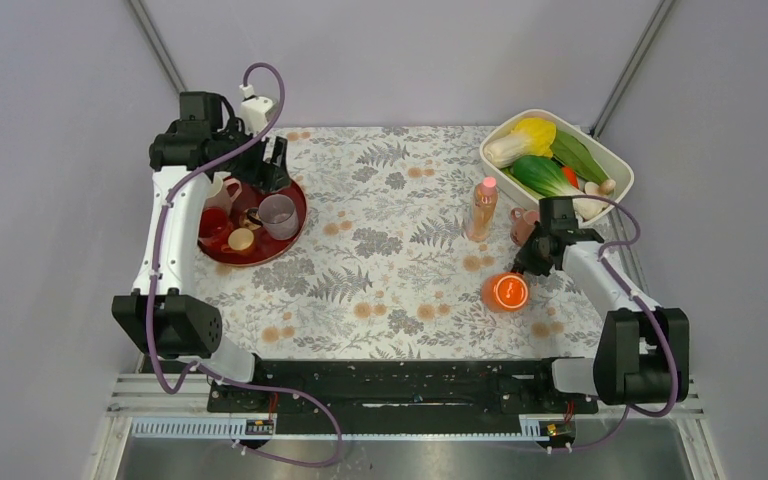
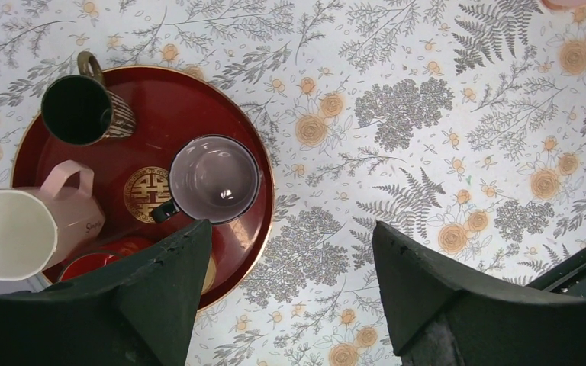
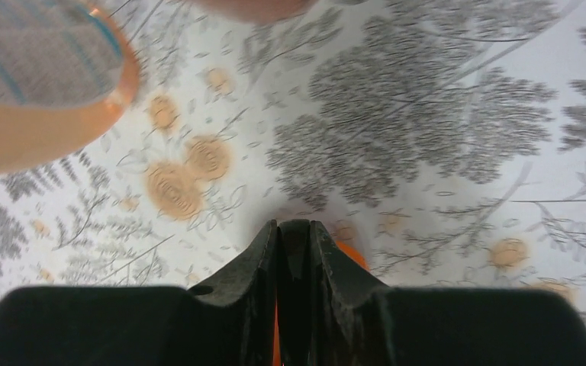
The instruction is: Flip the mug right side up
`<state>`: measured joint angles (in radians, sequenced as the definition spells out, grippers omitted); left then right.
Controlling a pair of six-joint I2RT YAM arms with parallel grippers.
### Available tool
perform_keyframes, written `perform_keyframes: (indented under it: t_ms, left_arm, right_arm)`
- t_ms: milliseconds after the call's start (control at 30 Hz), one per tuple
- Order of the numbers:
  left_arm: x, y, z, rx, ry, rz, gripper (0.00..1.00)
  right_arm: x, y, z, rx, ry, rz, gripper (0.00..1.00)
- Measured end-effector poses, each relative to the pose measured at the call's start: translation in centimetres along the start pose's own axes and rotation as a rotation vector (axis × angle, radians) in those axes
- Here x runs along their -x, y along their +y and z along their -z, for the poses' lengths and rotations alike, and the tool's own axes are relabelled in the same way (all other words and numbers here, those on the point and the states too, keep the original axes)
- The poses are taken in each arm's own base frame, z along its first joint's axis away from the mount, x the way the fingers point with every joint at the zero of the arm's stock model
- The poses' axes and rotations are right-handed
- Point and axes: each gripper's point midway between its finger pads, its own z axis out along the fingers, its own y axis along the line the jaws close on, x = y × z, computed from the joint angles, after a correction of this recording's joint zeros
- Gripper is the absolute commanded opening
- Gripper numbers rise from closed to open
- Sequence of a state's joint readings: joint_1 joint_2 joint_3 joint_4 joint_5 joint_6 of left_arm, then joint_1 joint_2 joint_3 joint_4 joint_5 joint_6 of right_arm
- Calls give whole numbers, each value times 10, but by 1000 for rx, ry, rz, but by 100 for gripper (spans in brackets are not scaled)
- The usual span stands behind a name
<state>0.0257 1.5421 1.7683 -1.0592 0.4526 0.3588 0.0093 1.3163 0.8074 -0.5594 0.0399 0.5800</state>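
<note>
Starting nearest the bases: right gripper [image 3: 294, 227] has its fingers nearly closed at the far edge of the glossy orange-red cup [image 1: 508, 292]; its wrist view shows orange just beneath them, though I cannot tell whether the rim is pinched; only that view catches a blue-striped label on the clear plastic bottle of orange drink [image 1: 482, 208], too blurred to read.

Just beyond, a small pink cup [image 1: 522, 226] stands beside the bottle; wide open floral tablecloth [image 1: 390, 260] runs left to the round red lacquer tray [image 2: 198, 99], which sits close to the table's left edge.

Left gripper [image 2: 290, 229] hovers there, fingers wide apart, empty; its camera shows the pale pink tapered ceramic mug [image 2: 38, 225] in the tray, whitish mouth showing, cursive writing starting with S on its side, the rest unreadable; beside it a greyish-mauve mug [image 2: 214, 178], a gold emblem [image 2: 149, 194] and a dark striped mug [image 2: 78, 110].

Farthest, a white basin [image 1: 605, 155] of vegetables fills the right corner.
</note>
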Motion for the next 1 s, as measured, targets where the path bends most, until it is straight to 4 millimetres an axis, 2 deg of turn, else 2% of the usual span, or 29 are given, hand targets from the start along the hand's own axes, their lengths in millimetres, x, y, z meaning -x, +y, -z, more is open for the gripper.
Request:
perform_keyframes:
  t_ms: [167, 300, 433, 633, 733, 1000]
  left_arm:
    - [-4, -9, -5, -39, 10, 13, 80]
    - [-11, -24, -13, -102, 25, 34, 80]
    - [-22, -63, -24, -260, 43, 68, 81]
    - [-66, -154, -39, -606, 152, 156, 86]
    - [-77, -191, -39, -743, 193, 197, 86]
    - [-54, -227, -42, -906, 156, 281, 87]
  right_arm:
    - [-22, 45, 6, 146, 33, 102, 0]
    - [-42, 79, 18, 265, 47, 188, 0]
    - [-64, 116, 37, 403, 54, 261, 0]
    - [-95, 163, 63, 584, 73, 336, 0]
    - [-103, 182, 78, 657, 75, 357, 0]
    - [-93, 236, 132, 860, -2, 365, 0]
